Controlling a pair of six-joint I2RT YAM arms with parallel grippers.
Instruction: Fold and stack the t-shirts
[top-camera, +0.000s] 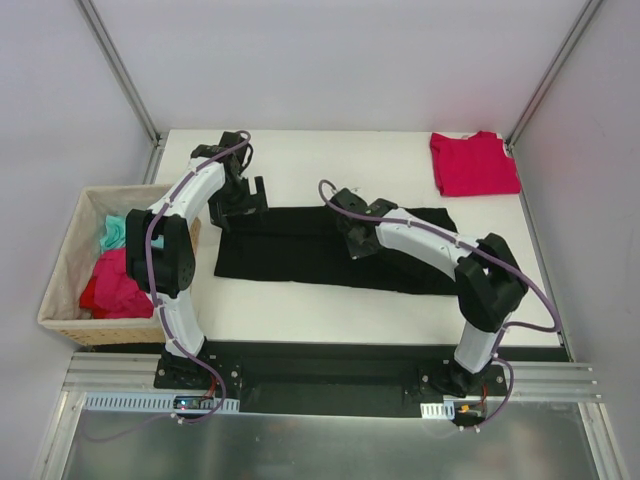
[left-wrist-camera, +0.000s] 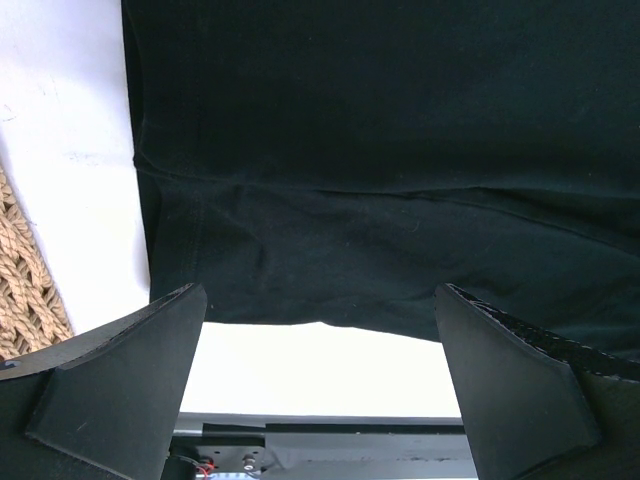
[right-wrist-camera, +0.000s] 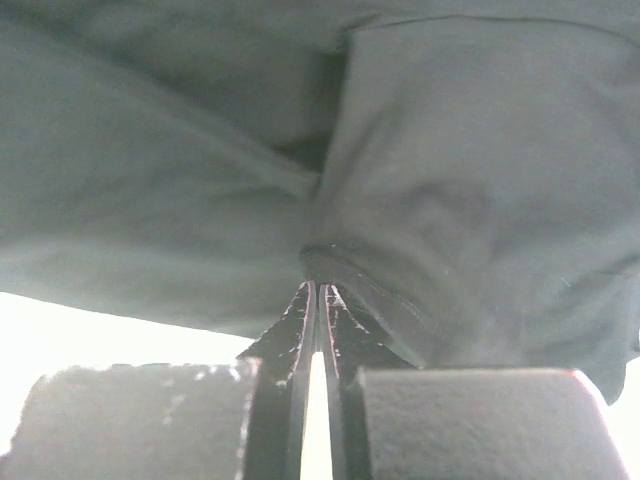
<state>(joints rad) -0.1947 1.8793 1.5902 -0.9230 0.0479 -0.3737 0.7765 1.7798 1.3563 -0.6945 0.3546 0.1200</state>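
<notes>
A black t-shirt (top-camera: 300, 250) lies across the middle of the white table as a long folded band. My left gripper (top-camera: 243, 205) hovers open over its far left corner. In the left wrist view the left gripper (left-wrist-camera: 320, 292) has its fingers spread wide above the black t-shirt (left-wrist-camera: 380, 150), with nothing between them. My right gripper (top-camera: 355, 238) is over the band's middle. In the right wrist view the right gripper (right-wrist-camera: 317, 288) is shut, its tips pinching a hemmed fold of the black t-shirt (right-wrist-camera: 480, 180). A red t-shirt (top-camera: 474, 163) lies folded at the far right corner.
A woven tan basket (top-camera: 70, 260) stands off the table's left edge, holding red and teal clothes; its weave shows beside the shirt as the basket (left-wrist-camera: 25, 290) in the left wrist view. Metal frame posts rise at the table's far corners.
</notes>
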